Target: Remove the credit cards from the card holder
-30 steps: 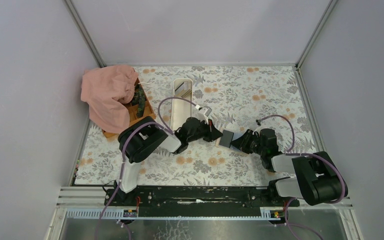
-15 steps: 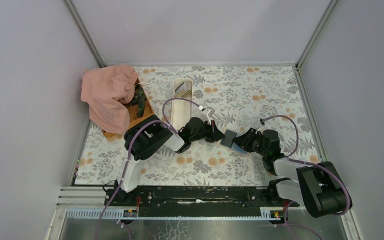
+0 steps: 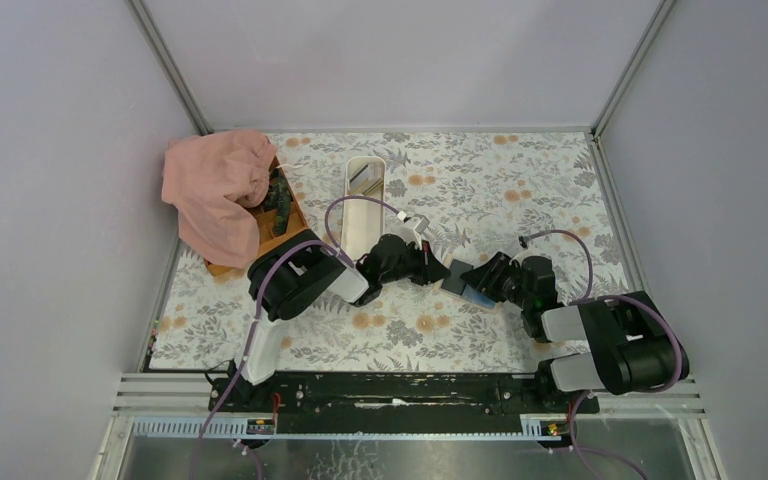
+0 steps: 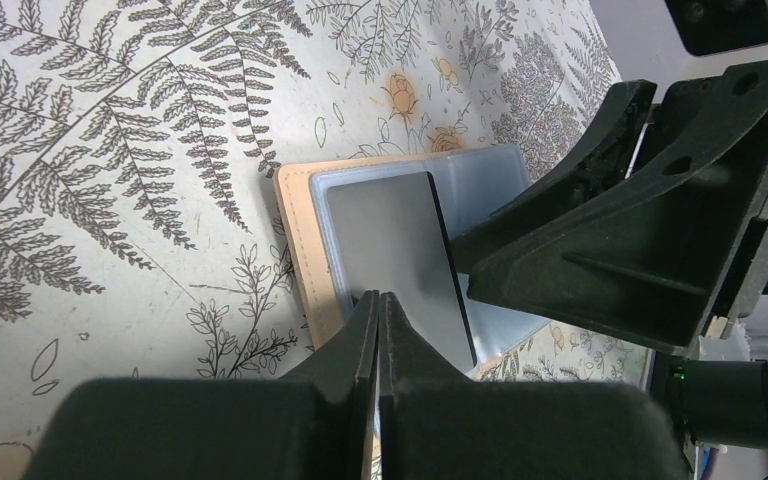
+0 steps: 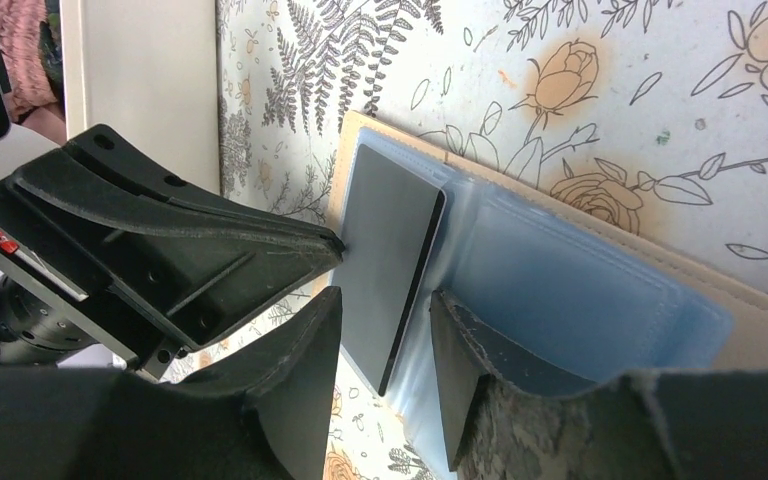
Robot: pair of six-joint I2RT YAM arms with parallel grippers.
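Pressed together, the jaws of your left gripper [image 4: 378,298] push down on the edge of a dark grey credit card [image 4: 390,250]. That card is tilted, one long side raised off the light blue pocket of the open card holder [image 4: 485,180]. Your right gripper [image 5: 385,300] has its jaws spread, with the card's near end between them and one finger [image 5: 480,365] over the blue pocket. You see the holder lying flat on the floral table [image 3: 480,190], between both arms, near the white tray [image 3: 365,205].

Lab test cell: grey panel walls [image 3: 60,200], aluminium frame [image 3: 165,65], floral-cloth tabletop [image 3: 480,180].
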